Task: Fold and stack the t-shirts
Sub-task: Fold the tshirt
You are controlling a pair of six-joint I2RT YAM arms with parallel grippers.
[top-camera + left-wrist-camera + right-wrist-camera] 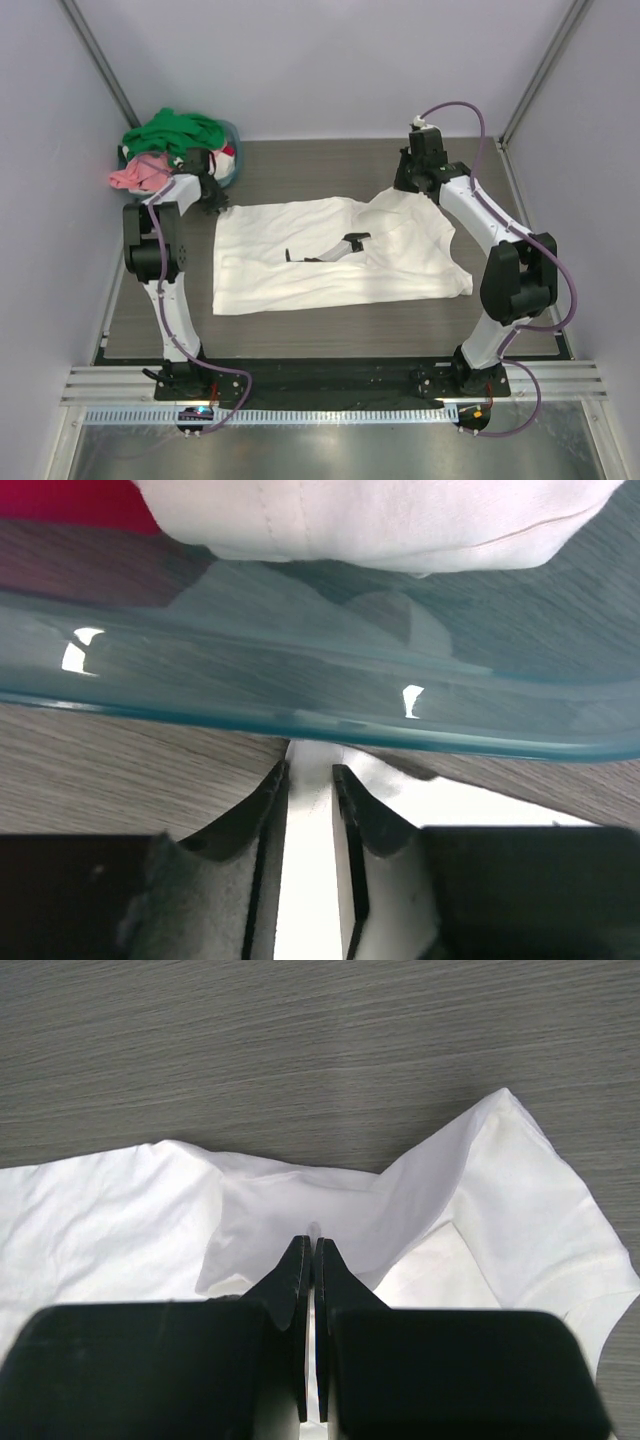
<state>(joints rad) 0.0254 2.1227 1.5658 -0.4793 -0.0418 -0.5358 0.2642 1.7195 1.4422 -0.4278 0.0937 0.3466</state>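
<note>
A large white cotton t-shirt (330, 265) with a black and grey print lies spread over the middle of the grey wood-grain tabletop (300, 165), rumpled along its far edge. The right tool (312, 1245) is closed on a raised fold of that far edge, with a sliver of cloth showing at its tips. The left tool (310, 772) sits at the shirt's far left corner, just beside the shallow blue-grey round basket (300, 680). Its jaws stand narrowly apart with white cloth in the gap, and I cannot tell whether they pinch it. A green t-shirt (175, 132) and a pink t-shirt (135, 177) are heaped in the basket.
</note>
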